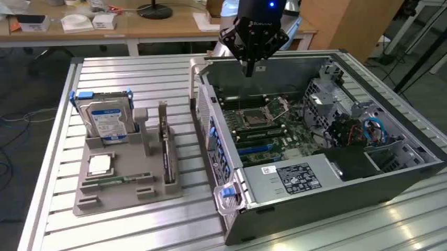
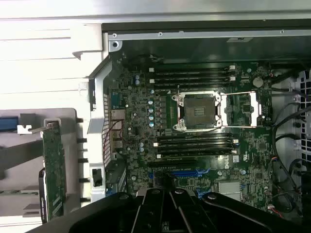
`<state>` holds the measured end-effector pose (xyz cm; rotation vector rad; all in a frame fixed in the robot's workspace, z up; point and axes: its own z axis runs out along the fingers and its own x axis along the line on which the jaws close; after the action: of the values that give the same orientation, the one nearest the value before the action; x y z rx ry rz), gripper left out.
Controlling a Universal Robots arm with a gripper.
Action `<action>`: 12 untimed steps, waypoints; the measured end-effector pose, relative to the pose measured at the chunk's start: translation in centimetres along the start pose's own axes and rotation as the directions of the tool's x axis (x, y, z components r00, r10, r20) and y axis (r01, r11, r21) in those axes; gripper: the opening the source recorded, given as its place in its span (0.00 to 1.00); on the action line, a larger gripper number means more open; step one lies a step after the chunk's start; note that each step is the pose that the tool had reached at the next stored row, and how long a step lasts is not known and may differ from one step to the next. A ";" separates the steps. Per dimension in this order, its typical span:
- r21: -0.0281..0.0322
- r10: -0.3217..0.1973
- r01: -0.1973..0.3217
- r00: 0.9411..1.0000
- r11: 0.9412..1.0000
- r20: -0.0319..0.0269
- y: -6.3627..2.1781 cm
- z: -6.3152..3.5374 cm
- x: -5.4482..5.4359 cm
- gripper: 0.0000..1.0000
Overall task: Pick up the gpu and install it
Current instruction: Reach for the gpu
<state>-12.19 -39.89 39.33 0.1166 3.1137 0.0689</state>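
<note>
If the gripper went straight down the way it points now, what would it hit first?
Probably the green motherboard inside the open dark computer case, around its long expansion slots. The shut gripper hangs above it; depth is unclear.

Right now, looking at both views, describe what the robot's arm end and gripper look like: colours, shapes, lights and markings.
The glossy black metal gripper is built from angular linked bars that taper down to narrow tips. Its chunky black body carries small pale lettering, too small to read. A small blue light glows on the dark wrist section above it.
</note>
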 end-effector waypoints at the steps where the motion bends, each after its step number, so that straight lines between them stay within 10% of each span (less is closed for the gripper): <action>1: 0.000 0.000 0.000 1.000 1.000 0.000 0.00 0.00 0.0 0.11; 12: 0.000 0.000 0.000 1.000 1.000 0.000 -0.02 0.00 0.2 0.11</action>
<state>-12.43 -39.88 39.32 0.1167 3.1137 0.0688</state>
